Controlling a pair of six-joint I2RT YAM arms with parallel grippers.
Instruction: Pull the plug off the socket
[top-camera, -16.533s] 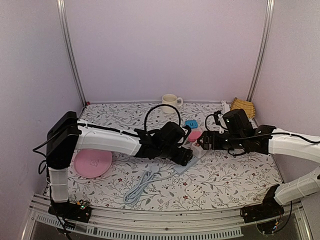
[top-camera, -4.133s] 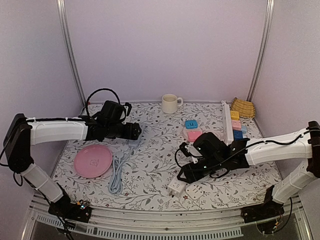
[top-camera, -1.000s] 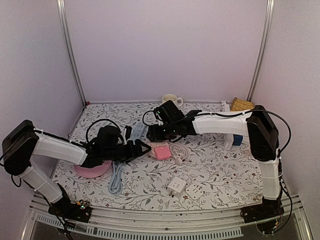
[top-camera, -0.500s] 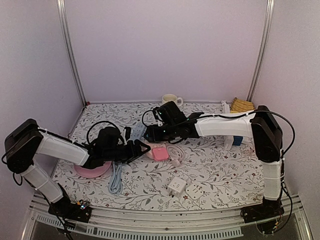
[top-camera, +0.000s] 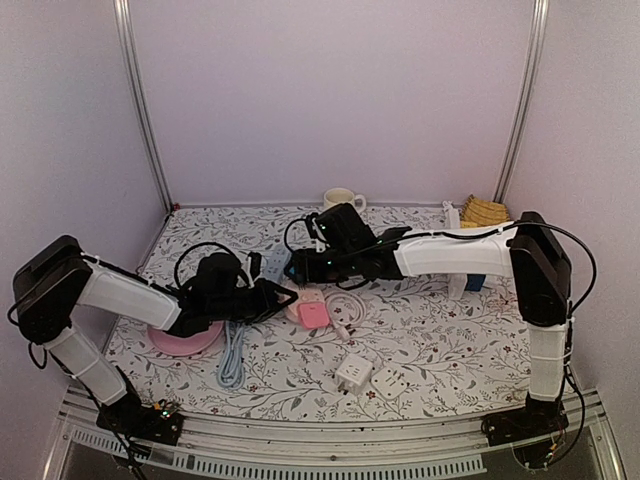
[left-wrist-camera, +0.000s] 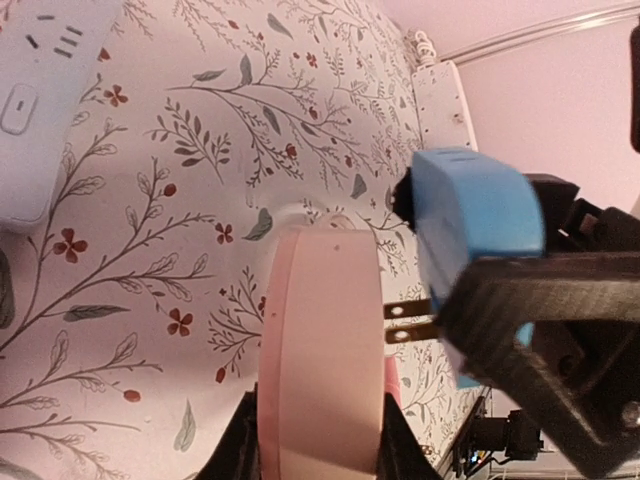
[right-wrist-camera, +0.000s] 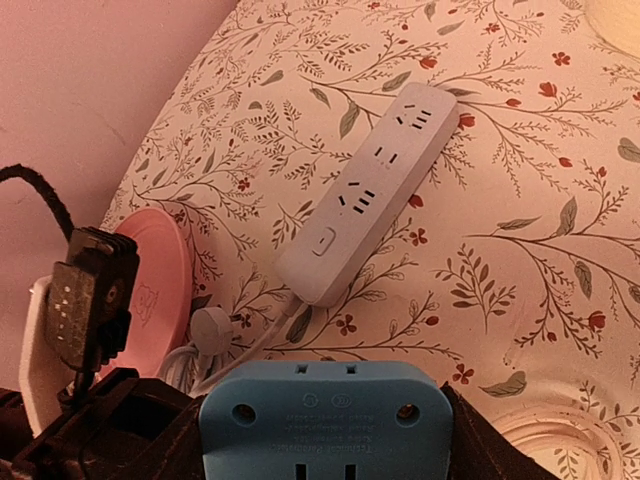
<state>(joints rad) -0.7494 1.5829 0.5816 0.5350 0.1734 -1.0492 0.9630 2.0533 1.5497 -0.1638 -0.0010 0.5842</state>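
Fully out of pink socket (left-wrist-camera: 320, 350): blue plug (left-wrist-camera: 475, 215)

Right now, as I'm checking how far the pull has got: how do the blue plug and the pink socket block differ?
The blue plug sits in the right gripper; the pink socket block in the left gripper. The blue plug carries two metal prongs; the pink socket block takes them in its face. Shared: both are clamped, with the prongs free of the socket block.
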